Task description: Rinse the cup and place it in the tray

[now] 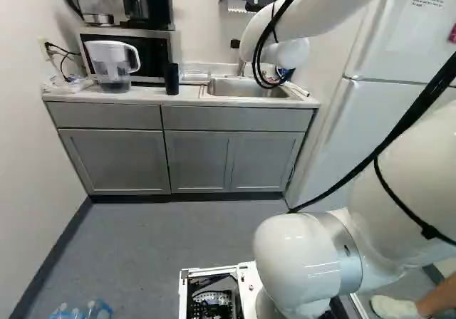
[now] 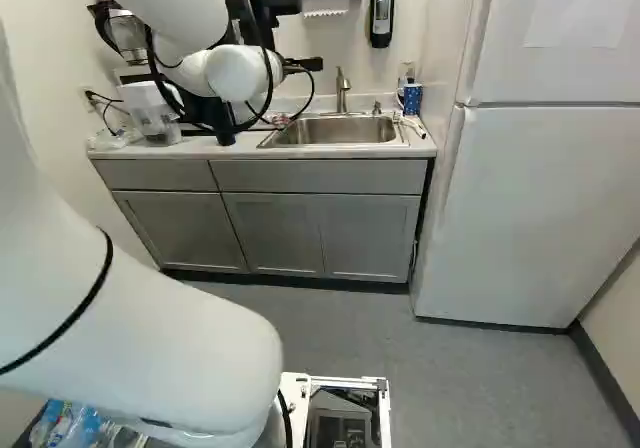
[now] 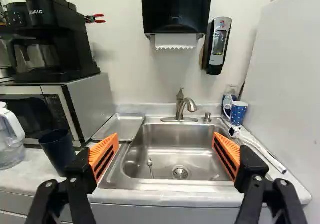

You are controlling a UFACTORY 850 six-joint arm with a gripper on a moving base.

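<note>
While a smooth, dark, tapering cup [image 3: 58, 151] stands near the rectangular metal tray [image 3: 120, 126], the gripper [image 2: 301, 65] holds nothing, its ribbed orange pads [image 3: 103, 156] spread wide before the round-cornered steel sink [image 3: 165, 149]; beside that, a dotted blue mug [image 3: 239, 113].

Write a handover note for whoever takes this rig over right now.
Gripper: open and empty, facing the sink.
Cup: the dark one, presumably, upright on the counter beside the microwave; a dotted blue mug stands on the sink's fridge side.
Tray: metal, between microwave and sink.
Done: no finished step shows; whether the cup was rinsed, I can't tell.
Left: grasp, rinse, place in tray.
</note>
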